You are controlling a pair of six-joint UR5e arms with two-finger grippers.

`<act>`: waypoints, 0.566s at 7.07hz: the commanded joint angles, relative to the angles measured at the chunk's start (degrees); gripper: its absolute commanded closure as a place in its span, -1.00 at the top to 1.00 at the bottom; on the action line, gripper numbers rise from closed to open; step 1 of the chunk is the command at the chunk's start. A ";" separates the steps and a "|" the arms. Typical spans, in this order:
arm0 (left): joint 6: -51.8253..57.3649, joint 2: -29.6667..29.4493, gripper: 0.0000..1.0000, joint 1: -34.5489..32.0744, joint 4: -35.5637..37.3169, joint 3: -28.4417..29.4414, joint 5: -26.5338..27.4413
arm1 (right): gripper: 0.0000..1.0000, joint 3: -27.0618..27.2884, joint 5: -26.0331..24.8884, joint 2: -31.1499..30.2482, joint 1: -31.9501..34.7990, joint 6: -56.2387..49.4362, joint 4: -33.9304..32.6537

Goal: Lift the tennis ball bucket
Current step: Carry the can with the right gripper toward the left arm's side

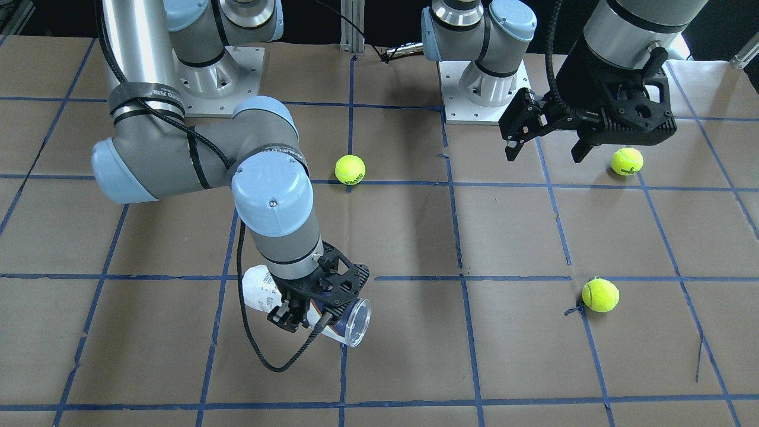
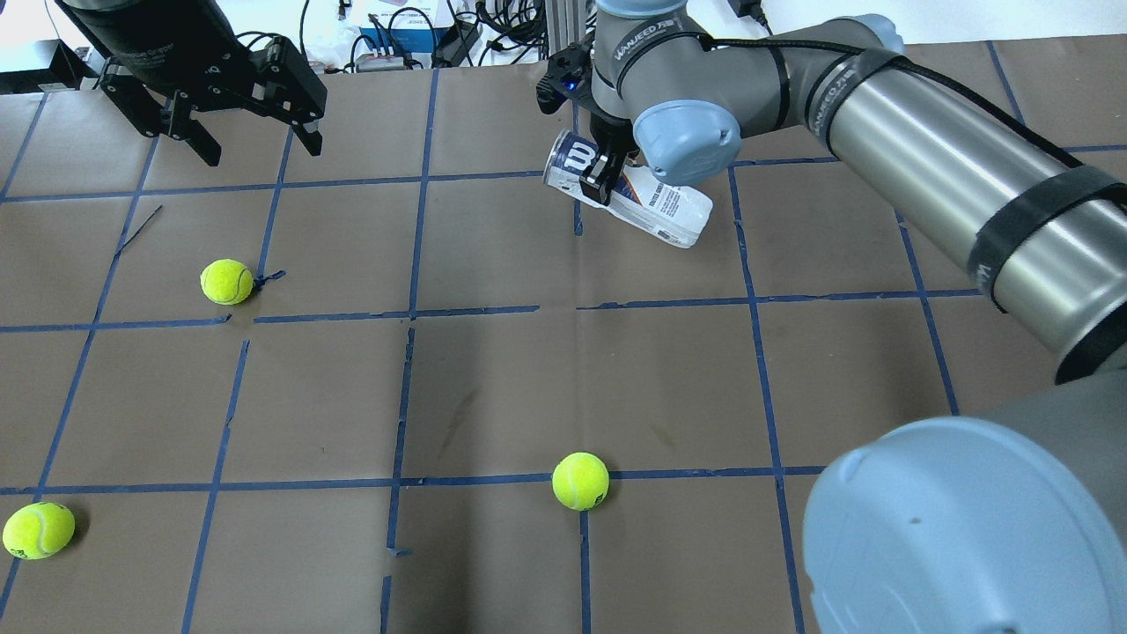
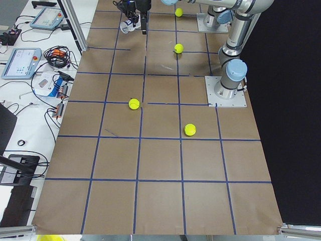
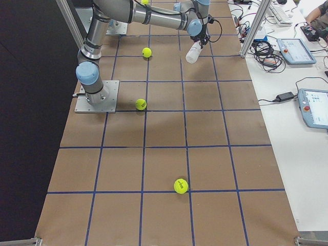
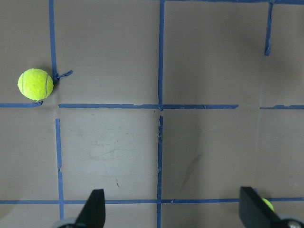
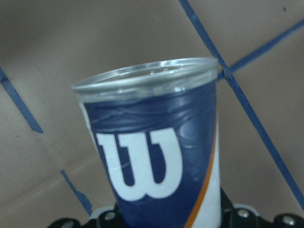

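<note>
The tennis ball bucket (image 1: 351,323) is a clear can with a white-and-navy label and a white "W". My right gripper (image 1: 302,313) is shut on its middle and holds it tilted, its open clear end toward my left. It seems to hang a little above the paper. The overhead view shows the bucket (image 2: 656,207) under my right gripper (image 2: 606,180). The right wrist view shows the bucket (image 6: 152,156) close up. My left gripper (image 2: 251,132) is open and empty above the table's left part, and its fingertips (image 5: 95,209) stand wide apart.
Five loose tennis balls lie on the brown paper with its blue tape grid: one (image 2: 226,281) at the left, one (image 2: 580,481) near the middle front, one (image 2: 38,530) at the near left edge, two at the right. Both arm bases stand at the robot's side.
</note>
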 commanded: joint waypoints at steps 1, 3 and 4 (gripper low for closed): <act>0.00 0.00 1.00 0.00 0.00 -0.04 0.00 | 0.24 -0.15 2.12 4.46 1.91 -6.10 -5.48; 0.00 0.00 1.00 0.00 0.00 -0.04 0.00 | 0.27 -0.15 2.12 4.65 2.44 -9.77 -5.58; 0.00 0.00 1.00 0.00 0.00 -0.04 0.00 | 0.27 -0.06 2.03 4.73 2.53 -11.02 -5.58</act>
